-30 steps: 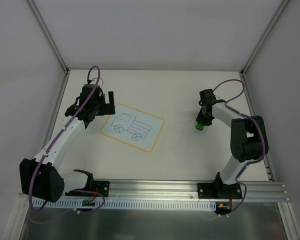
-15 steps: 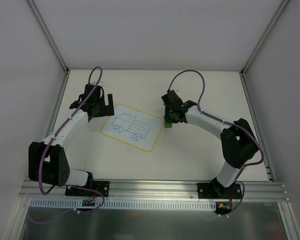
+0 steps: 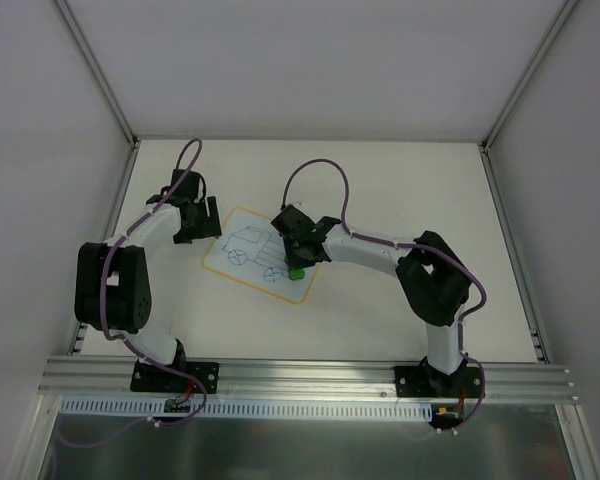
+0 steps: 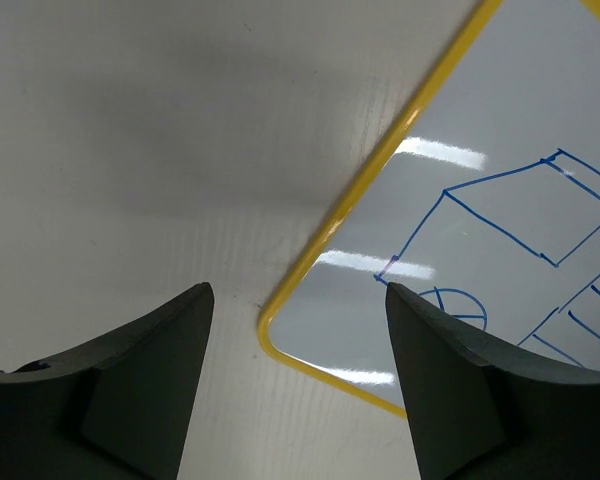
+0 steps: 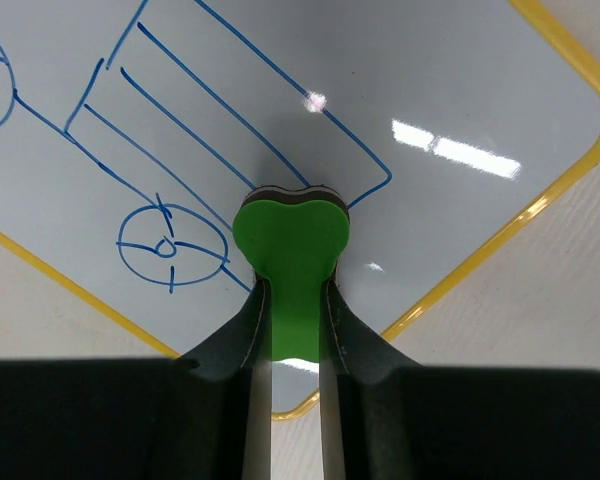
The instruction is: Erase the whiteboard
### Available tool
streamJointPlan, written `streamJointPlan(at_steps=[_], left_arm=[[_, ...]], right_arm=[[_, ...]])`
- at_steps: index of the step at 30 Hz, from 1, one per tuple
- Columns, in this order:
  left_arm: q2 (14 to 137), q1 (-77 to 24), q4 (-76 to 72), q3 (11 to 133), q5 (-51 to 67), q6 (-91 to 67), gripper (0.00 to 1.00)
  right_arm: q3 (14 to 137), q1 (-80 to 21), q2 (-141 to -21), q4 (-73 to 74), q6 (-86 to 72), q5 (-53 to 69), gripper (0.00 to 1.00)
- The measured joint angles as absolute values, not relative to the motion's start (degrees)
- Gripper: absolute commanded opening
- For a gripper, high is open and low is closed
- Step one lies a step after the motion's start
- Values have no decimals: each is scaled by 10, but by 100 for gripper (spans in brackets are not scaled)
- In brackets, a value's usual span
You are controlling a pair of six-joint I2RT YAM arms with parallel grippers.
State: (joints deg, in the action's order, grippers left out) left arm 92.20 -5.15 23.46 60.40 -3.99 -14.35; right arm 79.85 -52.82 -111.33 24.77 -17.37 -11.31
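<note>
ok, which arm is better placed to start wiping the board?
Right. The right gripper is shut on the green eraser, poised over the whiteboard beside the truck drawing. The left gripper is open and empty, over the board's yellow-edged corner, with nothing to wipe with.

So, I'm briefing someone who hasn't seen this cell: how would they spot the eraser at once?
Find the yellow-bordered whiteboard on the white table, with a blue truck drawn on it. Over its near right part, the right gripper is shut on a small block, the eraser. It is the only green thing there.
</note>
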Motion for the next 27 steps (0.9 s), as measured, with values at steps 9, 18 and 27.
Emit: streamJointPlan(at_steps=[9,18,27], left_arm=[[956,-51,235,604,-39,-144,48],[1002,-51,243,614,-21,-147,37],[1010,-84,248,623,-1,-164,6]], right_arm=[[799,-529,-1122,249,-185,-112,1],[780,-527,-1117,243,-199,-135,1],[733,-494,-1081,243,-205,-149,1]])
